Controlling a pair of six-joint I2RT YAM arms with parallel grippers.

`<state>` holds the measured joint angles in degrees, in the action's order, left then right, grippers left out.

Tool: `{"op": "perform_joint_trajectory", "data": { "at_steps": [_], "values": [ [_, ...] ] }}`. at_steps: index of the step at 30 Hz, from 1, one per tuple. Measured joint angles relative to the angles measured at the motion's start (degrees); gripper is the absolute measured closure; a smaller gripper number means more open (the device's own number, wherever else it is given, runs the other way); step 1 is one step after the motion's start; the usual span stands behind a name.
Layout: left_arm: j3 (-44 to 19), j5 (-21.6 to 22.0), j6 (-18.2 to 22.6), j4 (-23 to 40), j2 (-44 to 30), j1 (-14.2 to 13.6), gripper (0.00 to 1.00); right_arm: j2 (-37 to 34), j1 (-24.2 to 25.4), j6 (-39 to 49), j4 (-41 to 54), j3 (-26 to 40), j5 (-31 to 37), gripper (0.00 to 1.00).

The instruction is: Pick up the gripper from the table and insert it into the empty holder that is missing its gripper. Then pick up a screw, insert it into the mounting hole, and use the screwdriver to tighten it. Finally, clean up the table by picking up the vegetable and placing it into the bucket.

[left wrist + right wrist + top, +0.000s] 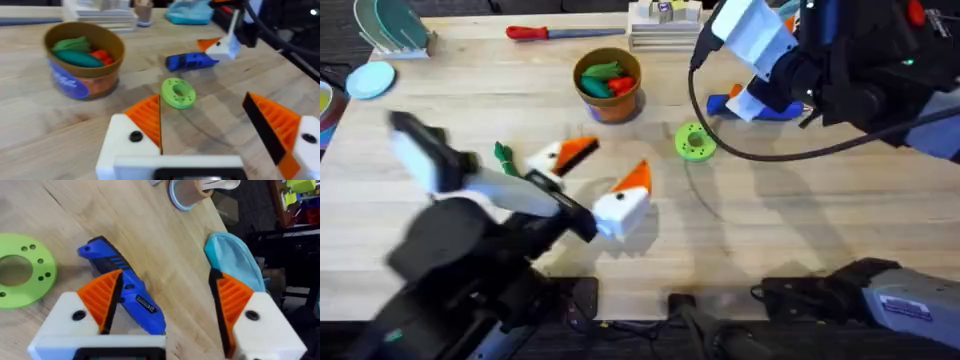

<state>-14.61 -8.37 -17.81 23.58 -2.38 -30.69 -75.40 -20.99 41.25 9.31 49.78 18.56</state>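
My right gripper point(165, 282) is open just over the blue screwdriver point(135, 297), which lies flat on the wood with its body beside one orange pad. From overhead the screwdriver point(778, 110) pokes out under the right arm at the back right. My left gripper point(615, 157) is open over mid-table with nothing between its fingers point(145, 120). All the white holders in the wrist views carry orange ribbed tips; a loose gripper piece and a screw are out of view. The dark-green vegetable point(503, 155) lies left of the left gripper. The bucket point(610, 100) holds green and red toy vegetables.
A lime-green ring disc point(695, 141) lies between the bucket and the screwdriver. A red-handled tool point(555, 32) rests along the far edge beside a stack of white items point(665, 28). Light-blue dishes point(370, 78) sit at the far left.
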Motion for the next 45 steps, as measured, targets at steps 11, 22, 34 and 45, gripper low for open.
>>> {"op": "perform_joint_trajectory", "data": {
  "at_steps": [11, 22, 34, 45],
  "values": [
    [-27.55, 13.43, -1.34, 25.05, -20.04, 0.30, 0.008, 0.00, 0.00, -0.20, 0.12, 0.00, -0.01, 0.007],
    [-44.24, 17.30, 0.79, 32.24, -42.82, 0.30, 0.008, 0.00, 0.00, -0.39, 0.62, 0.00, -0.01, 0.007],
    [-44.26, 16.32, -3.19, 41.17, -56.09, 21.17, 0.010, 0.00, 0.00, -0.39, 5.98, 0.00, -0.01, 0.007],
    [-42.22, 12.01, -3.68, 37.40, -67.54, 44.13, 0.010, 0.00, 0.00, -0.39, 5.98, 0.00, 0.42, 0.007]
  ]
}}
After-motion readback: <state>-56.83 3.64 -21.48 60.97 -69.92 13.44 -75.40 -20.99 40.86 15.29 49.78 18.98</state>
